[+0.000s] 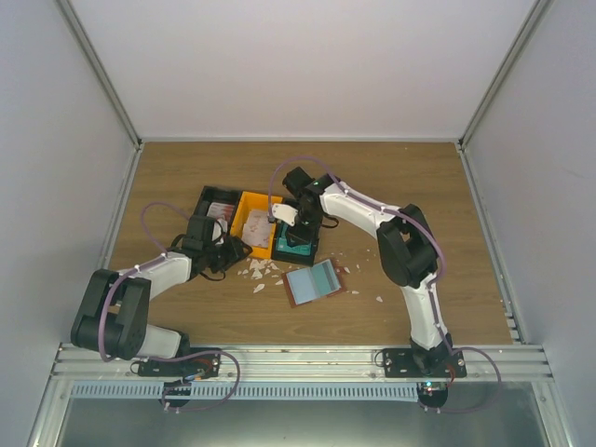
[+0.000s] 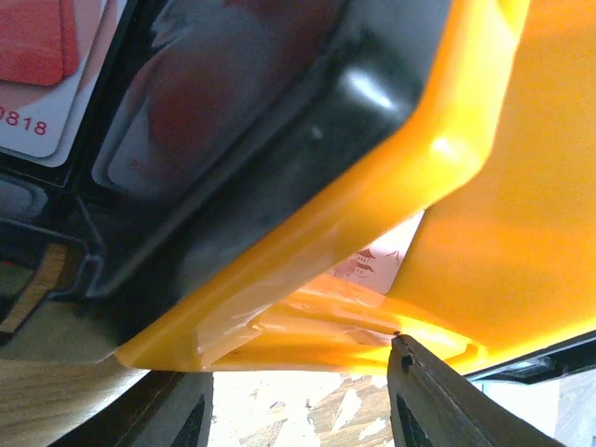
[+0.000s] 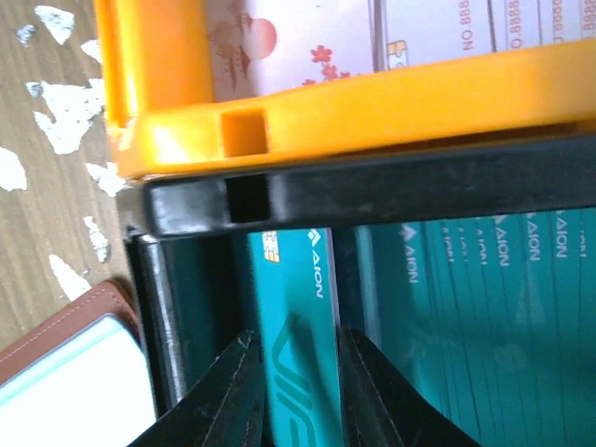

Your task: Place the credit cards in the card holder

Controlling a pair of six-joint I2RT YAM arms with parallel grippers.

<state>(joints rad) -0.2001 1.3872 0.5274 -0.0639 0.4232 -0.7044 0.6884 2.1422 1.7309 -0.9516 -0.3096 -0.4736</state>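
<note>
The card holder (image 1: 312,281) lies open on the table, reddish-brown, with a pale teal card on it; its corner shows in the right wrist view (image 3: 74,321). My right gripper (image 1: 298,237) is down in a small black bin (image 3: 372,186) and is part shut around a teal-green credit card (image 3: 293,354), which stands on edge between its fingers (image 3: 237,391). More teal cards (image 3: 484,307) are stacked beside it. My left gripper (image 1: 228,250) is open (image 2: 293,372) just below the orange bin's (image 2: 484,186) corner, holding nothing. White cards with a red round mark (image 3: 270,47) lie in the orange bin.
A larger black bin (image 1: 207,197) with a white and red card (image 2: 37,56) stands left of the orange bin (image 1: 244,209). Small white scraps (image 1: 261,270) litter the table between the bins and the card holder. Grey walls enclose the table.
</note>
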